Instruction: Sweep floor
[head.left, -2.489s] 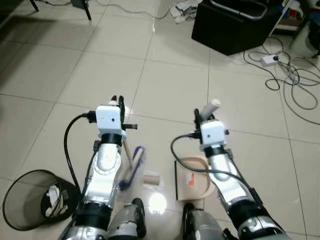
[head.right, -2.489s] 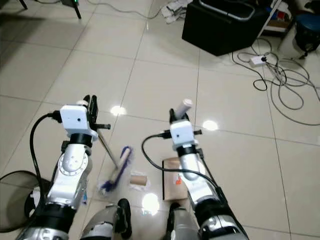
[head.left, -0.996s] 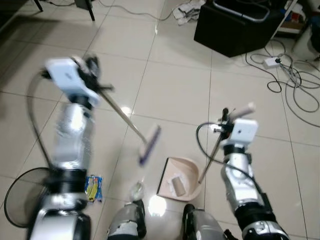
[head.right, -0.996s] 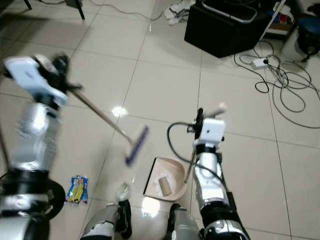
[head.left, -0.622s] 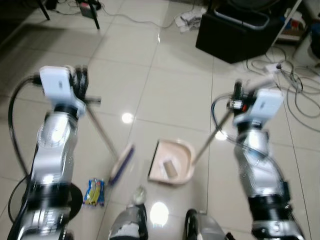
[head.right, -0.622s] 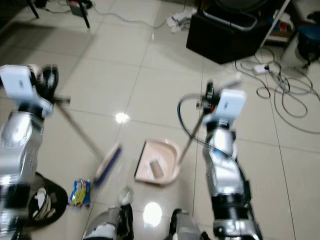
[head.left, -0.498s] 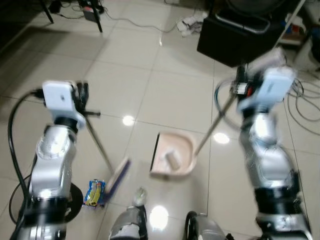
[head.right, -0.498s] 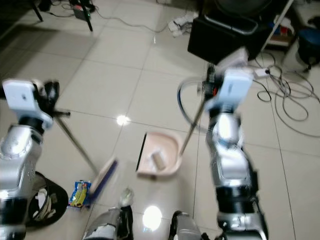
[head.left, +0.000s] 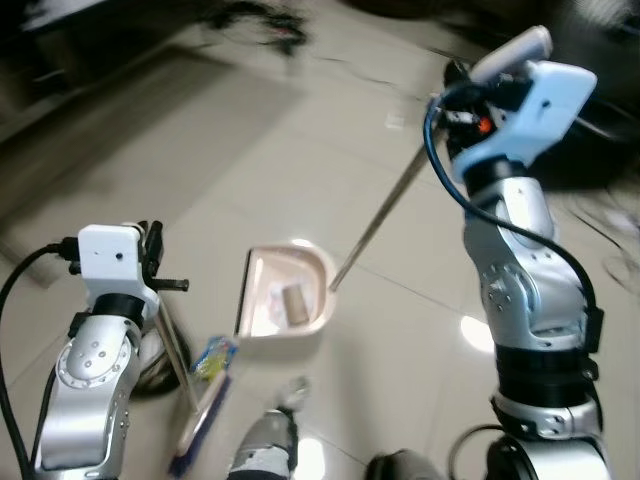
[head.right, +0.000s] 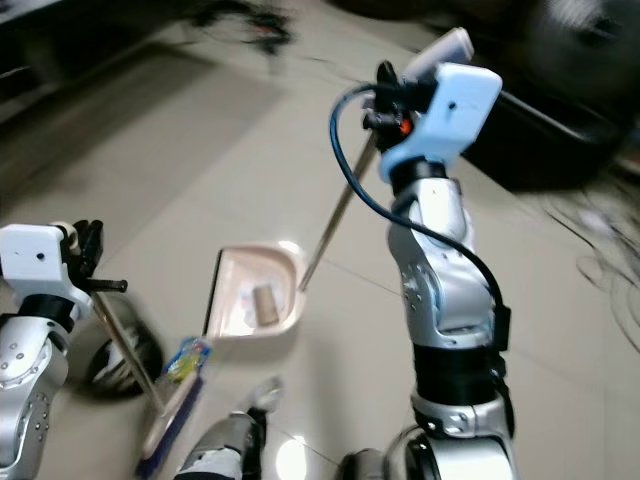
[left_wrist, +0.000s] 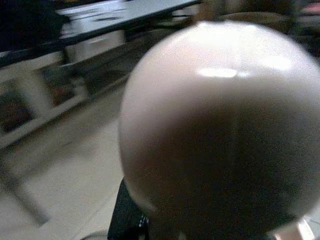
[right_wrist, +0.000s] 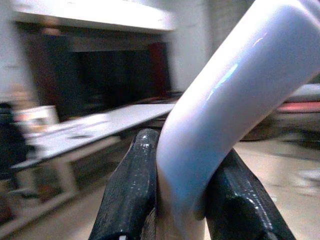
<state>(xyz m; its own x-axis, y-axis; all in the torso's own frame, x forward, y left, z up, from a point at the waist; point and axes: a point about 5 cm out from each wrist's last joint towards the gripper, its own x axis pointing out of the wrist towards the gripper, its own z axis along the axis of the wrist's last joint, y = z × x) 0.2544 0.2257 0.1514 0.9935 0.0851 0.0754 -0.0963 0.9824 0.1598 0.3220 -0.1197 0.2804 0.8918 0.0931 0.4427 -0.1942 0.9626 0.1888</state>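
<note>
The right tool (right_wrist: 175, 200) is clenched on the white handle (right_wrist: 225, 100) of a long-handled dustpan; in the right wrist view both black fingers (right_wrist: 131, 190) press against the curved white tube. In the head views this arm is raised high in the upper right of the frame, and the thin metal shaft (head.left: 378, 220) slants down from it to the pale pink dustpan (head.left: 285, 300), which sits near the middle of the frame over the beige tiled floor (head.left: 400, 330). A small brownish cardboard tube (head.left: 293, 301) lies inside the pan.

The left tool (head.left: 150, 245), in the lower left of the frame, grasps the broom handle (head.left: 178, 350); in the left wrist view the rounded pale knob (left_wrist: 220, 115) at the handle's top looms close to the camera. The handle runs down to the broom head (head.left: 200, 425) with its blue edge at the bottom of the frame. A blue and yellow wrapper (head.left: 213, 357) lies on the floor just beside the broom, below the dustpan. The background is motion-blurred.
</note>
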